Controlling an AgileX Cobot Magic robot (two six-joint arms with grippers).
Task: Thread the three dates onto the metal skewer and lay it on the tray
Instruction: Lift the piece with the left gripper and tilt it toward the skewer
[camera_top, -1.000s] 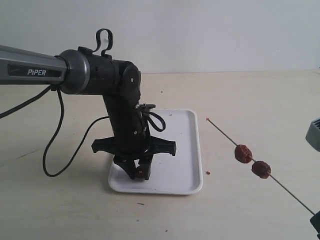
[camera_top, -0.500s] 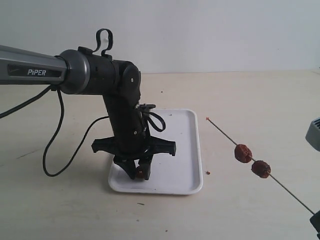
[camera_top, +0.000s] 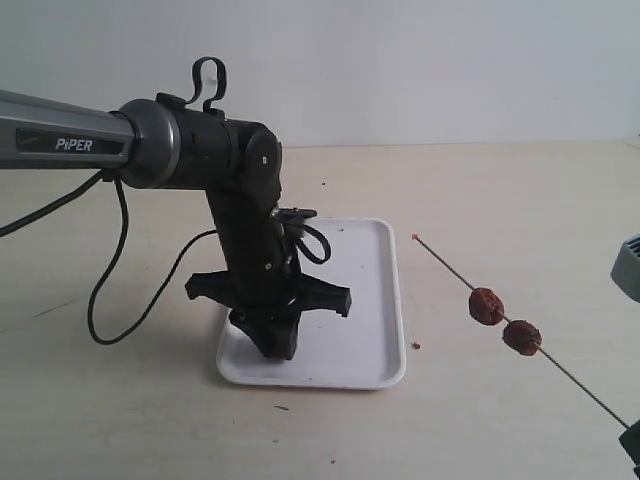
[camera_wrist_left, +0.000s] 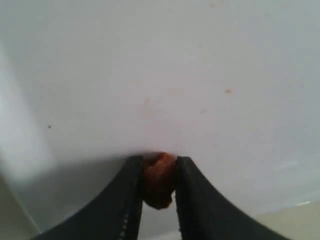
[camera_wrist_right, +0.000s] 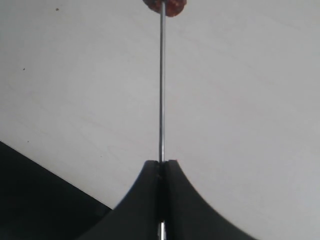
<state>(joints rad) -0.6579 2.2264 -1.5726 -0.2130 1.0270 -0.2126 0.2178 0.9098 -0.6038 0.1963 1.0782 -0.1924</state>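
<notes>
The left fingers (camera_wrist_left: 125, 210) pinch the third date (camera_wrist_left: 159, 180) down at the tray (camera_top: 385, 290). The right fingers (camera_wrist_right: 190, 200) clamp the metal skewer (camera_top: 445, 268), whose free tip points toward the tray, well apart from that date.

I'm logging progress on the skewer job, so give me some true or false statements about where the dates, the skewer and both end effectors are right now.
1. The metal skewer carries two dates threaded on it. True.
2. The right end effector is open. False: it is shut on the metal skewer.
3. The left end effector pinches a third date over the tray. True.
4. The metal skewer lies on the tray. False: it is beside the tray, held by the right end effector.
</notes>
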